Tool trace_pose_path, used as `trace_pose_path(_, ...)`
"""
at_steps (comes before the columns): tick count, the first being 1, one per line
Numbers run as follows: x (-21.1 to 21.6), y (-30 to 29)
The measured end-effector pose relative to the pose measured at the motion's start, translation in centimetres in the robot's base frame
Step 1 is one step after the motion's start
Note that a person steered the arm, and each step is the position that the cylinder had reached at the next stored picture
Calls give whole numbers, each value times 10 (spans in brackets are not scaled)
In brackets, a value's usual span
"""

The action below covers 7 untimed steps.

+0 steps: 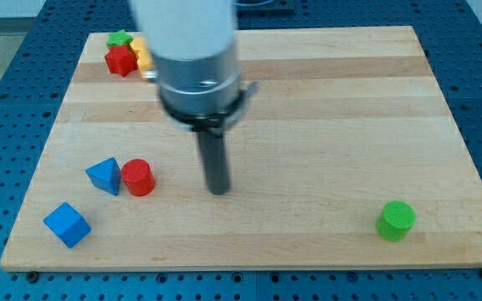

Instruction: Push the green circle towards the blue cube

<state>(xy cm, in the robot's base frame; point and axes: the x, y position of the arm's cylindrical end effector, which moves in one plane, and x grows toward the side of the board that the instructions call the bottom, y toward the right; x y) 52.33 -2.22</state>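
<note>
Camera view, only one I've got. No pincer on this arm, just the rod, so nothing opens, closes or holds; my tip (217, 191) sits on bare board (325, 100) near the middle, touching no block.

Green circle (396, 220) is near the view's bottom right, well apart from my tip. Blue cube (66, 224) is at the view's bottom left. Between them, up a bit: red cylinder (138, 177) just beside a blue triangular block (104, 176).

Risks, my read: tip is on the wrong side of the green circle, needs to get round to its right before pushing left. An off-centre contact would let the round block roll off the tip, possibly toward the board's bottom edge, which is close. A long push drifting upward could clip the red cylinder.

Hard to make out: top-left cluster, green star (120, 38), red star (120, 60), and a yellow block (142, 57) partly hidden behind the arm body; its shape is unclear.
</note>
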Motion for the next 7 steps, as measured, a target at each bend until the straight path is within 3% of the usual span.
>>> trace_pose_path(3, 0, 219)
trace_pose_path(4, 0, 231)
trace_pose_path(6, 61, 252)
trace_pose_path(7, 61, 248)
